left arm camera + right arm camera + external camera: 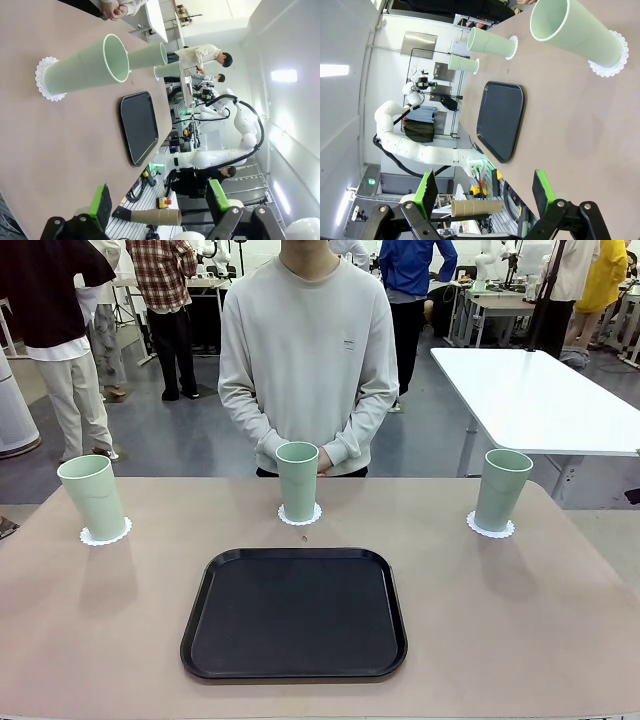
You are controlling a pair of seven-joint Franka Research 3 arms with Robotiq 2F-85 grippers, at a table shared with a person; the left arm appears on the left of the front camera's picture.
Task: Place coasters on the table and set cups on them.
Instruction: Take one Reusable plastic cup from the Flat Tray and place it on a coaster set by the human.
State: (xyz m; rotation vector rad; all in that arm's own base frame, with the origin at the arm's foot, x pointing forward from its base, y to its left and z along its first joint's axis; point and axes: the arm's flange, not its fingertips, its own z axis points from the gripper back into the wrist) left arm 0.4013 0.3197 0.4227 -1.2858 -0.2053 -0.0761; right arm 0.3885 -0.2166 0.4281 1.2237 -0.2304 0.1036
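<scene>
Left cup upright on its coaster at desk far-left; left gripper released, jaws wide, nothing btwn, well apart from that cup, hanging off desk edge. Mid cup on coaster just beyond black tray, in front of person's clasped hands. Right cup on coaster far-right; right gripper released, empty, well clear of it.
</scene>
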